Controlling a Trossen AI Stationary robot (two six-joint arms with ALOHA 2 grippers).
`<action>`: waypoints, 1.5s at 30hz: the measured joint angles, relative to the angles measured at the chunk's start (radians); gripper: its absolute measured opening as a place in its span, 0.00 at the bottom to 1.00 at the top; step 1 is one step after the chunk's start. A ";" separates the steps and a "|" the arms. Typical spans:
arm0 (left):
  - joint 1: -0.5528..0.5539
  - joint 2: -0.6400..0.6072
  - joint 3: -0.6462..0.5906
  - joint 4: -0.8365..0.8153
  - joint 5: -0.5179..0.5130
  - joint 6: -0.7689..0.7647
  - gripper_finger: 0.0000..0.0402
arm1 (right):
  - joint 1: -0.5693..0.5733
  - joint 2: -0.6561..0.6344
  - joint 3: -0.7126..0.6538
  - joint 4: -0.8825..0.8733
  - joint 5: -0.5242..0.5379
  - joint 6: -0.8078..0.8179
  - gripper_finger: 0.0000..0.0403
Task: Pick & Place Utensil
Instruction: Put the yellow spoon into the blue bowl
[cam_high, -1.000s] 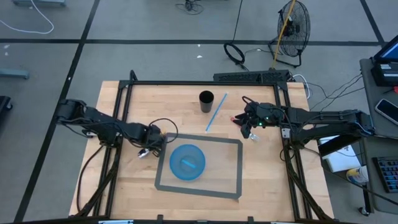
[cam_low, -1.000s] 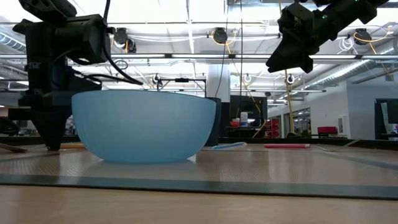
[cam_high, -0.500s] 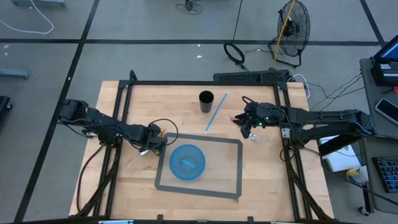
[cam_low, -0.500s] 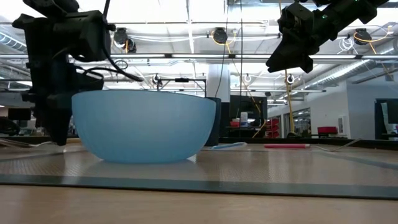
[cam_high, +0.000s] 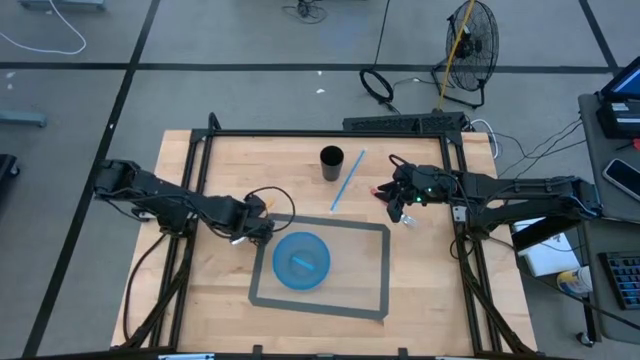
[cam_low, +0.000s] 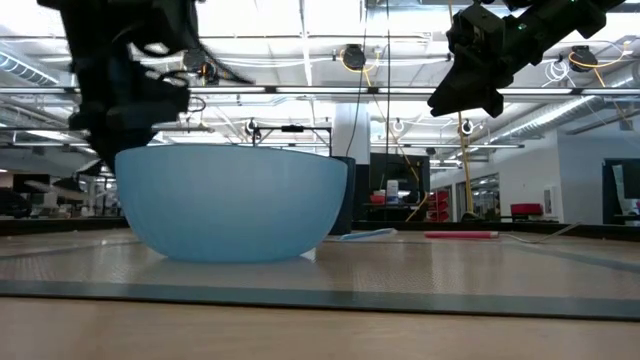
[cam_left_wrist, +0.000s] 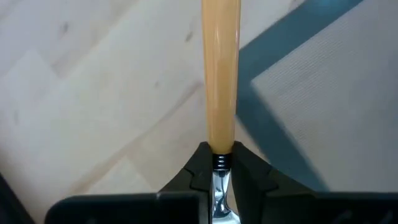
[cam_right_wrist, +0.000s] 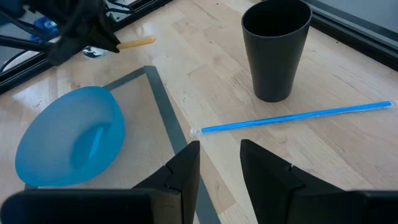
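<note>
Here the blue bowl (cam_high: 301, 260) sits on the grey mat (cam_high: 370, 270). Just beside the bowl's rim, the left gripper (cam_high: 262, 226) is clamped on a wooden-handled utensil (cam_left_wrist: 221, 81), lifted off the wood over the mat's corner. Beyond the bowl lie a blue straw (cam_high: 348, 180) and a black cup (cam_high: 331, 162), near each other. The right gripper (cam_high: 400, 208) hangs beside the straw, fingers apart, holding nothing.

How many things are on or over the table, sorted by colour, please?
Blue: 3 – bowl, straw, small stick in the bowl
Black: 1 – cup
Tan-handled: 1 – utensil, held by the left gripper
Red: 1 – small item near the right gripper
Total: 6
</note>
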 joint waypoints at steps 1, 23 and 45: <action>0.000 0.000 0.019 -0.001 -0.011 0.011 0.08 | 0.000 0.000 0.000 0.000 0.000 0.000 0.28; 0.000 -0.002 0.277 0.293 -0.167 0.226 0.08 | 0.000 0.000 0.000 0.000 -0.002 0.001 0.28; -0.118 0.002 0.165 0.570 -0.404 -0.057 0.08 | 0.000 -0.001 0.000 0.125 -0.184 -0.094 0.28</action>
